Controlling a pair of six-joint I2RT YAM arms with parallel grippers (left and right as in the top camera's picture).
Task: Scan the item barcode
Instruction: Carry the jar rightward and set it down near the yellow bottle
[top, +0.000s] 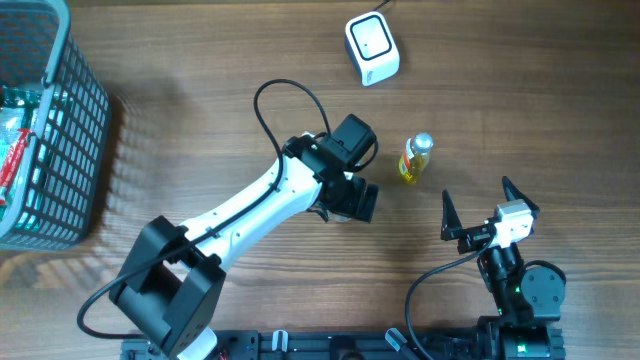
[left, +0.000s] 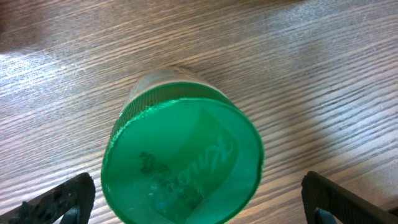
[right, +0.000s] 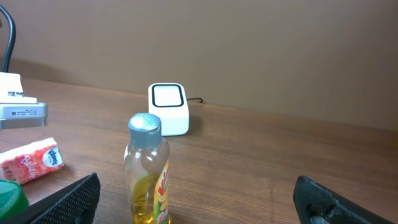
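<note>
Clearly shows jar (left: 180, 155), green lid script unreadable, below-left of scanner (top: 371, 47), under left gripper (left: 199, 210) spread wide, gripping nothing; bottle (top: 415, 160) nearer scanner, label starting "Vi"; right gripper (top: 477, 192) agape, empty.

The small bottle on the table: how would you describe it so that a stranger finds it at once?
Start at the white scanner box at the far side of the wooden table. Slightly nearer and to its right stands a small bottle. It alone has yellow liquid and a silver cap.
</note>
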